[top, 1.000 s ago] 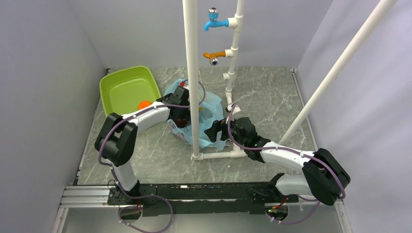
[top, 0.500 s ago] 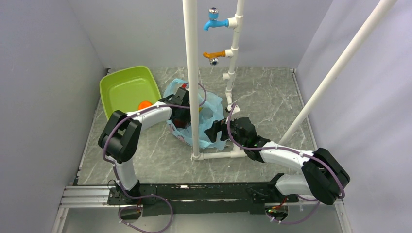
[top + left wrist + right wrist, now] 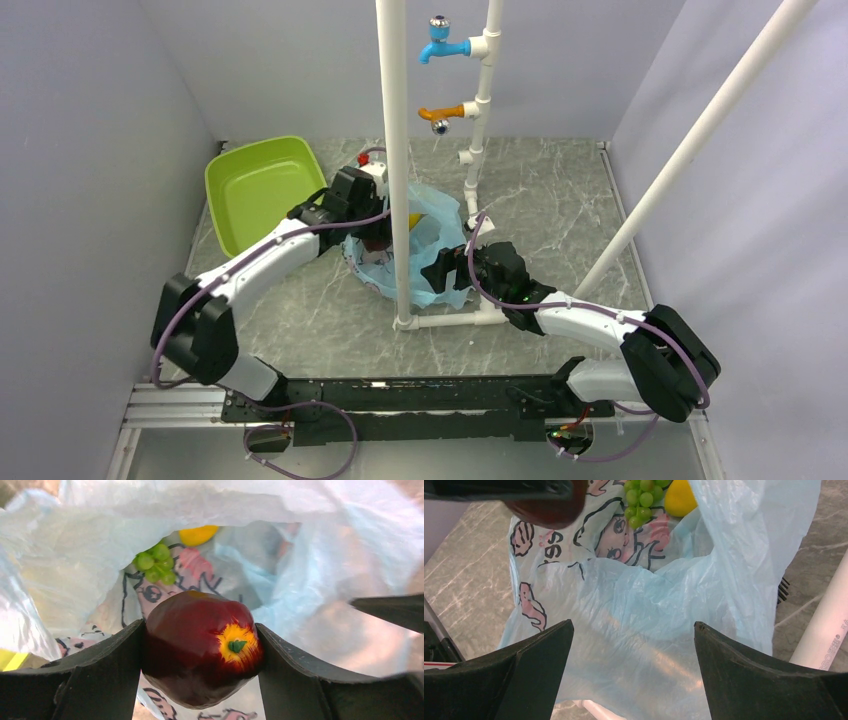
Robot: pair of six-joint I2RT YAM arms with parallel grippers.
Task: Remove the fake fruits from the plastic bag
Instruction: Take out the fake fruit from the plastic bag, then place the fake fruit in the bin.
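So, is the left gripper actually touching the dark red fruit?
Touching. In the left wrist view both fingers of the left gripper press against opposite sides of the dark red fruit, no gap showing.

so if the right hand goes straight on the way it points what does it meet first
Most likely the crinkled side of the plastic bag, right ahead of the open right hand. The grapes and yellow fruit sit beyond it, though depth is unclear.
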